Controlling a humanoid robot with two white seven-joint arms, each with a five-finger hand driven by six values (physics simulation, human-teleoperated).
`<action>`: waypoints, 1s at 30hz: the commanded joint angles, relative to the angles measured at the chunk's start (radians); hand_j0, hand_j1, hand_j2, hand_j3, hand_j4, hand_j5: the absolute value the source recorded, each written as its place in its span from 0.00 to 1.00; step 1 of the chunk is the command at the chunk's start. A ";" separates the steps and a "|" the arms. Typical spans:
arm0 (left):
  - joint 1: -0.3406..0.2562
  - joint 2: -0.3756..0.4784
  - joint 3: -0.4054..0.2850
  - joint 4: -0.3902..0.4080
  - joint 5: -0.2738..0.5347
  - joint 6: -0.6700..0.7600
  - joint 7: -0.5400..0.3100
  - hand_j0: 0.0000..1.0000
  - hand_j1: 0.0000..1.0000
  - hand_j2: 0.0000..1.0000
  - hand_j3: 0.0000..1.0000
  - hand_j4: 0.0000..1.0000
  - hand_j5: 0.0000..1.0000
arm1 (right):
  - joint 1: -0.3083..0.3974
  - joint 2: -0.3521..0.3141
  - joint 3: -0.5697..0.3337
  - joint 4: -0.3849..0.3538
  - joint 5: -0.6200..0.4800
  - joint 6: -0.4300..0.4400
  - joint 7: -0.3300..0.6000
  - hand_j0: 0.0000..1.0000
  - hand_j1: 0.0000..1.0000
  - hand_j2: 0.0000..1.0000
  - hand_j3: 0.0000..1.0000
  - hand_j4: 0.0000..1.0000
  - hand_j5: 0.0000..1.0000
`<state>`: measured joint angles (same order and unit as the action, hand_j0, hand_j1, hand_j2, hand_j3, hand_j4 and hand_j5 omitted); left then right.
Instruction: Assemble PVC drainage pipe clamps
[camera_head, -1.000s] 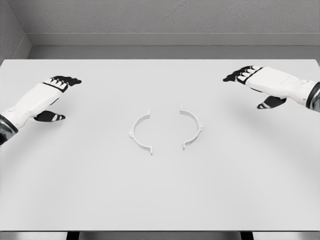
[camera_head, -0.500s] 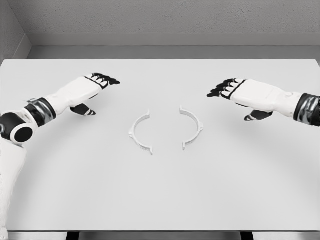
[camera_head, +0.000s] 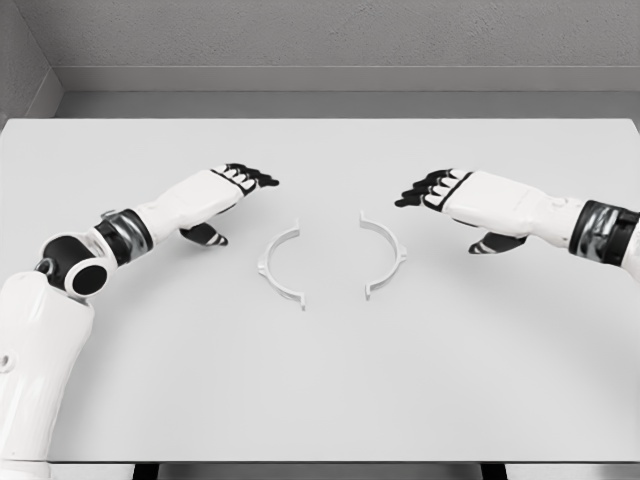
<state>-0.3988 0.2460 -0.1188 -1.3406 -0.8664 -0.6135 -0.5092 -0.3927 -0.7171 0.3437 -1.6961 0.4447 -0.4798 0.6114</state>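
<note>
Two white half-ring clamp pieces lie flat in the middle of the white table (camera_head: 320, 390), a gap between them. The left clamp half (camera_head: 282, 264) bows to the left, the right clamp half (camera_head: 385, 254) bows to the right. My left hand (camera_head: 232, 196) hovers just up and left of the left half, fingers stretched out, holding nothing. On the other side, my right hand (camera_head: 437, 199) hangs up and right of the right half, also open and empty. Neither hand touches a clamp piece.
Beyond the table's far edge stands a grey wall (camera_head: 320, 40). My left arm's elbow (camera_head: 75, 270) sits low over the table's left side.
Both hands have moved inward toward the clamp halves, the left one farther than the right. The clamp halves have not moved.
</note>
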 joint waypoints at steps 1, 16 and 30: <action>0.000 0.003 -0.001 -0.026 0.012 0.003 0.000 1.00 1.00 1.00 1.00 1.00 1.00 | 0.000 0.005 0.000 -0.007 -0.006 0.003 0.000 1.00 1.00 1.00 1.00 1.00 1.00; 0.086 0.019 -0.015 -0.117 0.070 0.003 0.000 1.00 1.00 1.00 1.00 1.00 1.00 | 0.023 0.048 0.003 -0.034 -0.006 0.009 0.000 1.00 1.00 1.00 1.00 1.00 1.00; 0.087 0.019 -0.015 -0.112 0.067 0.003 0.000 1.00 1.00 1.00 1.00 1.00 1.00 | 0.029 0.136 0.001 -0.013 0.002 0.010 0.000 1.00 1.00 1.00 1.00 1.00 1.00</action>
<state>-0.3114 0.2652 -0.1339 -1.4530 -0.8062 -0.6133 -0.5099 -0.3651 -0.5935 0.3457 -1.7142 0.4494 -0.4715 0.6113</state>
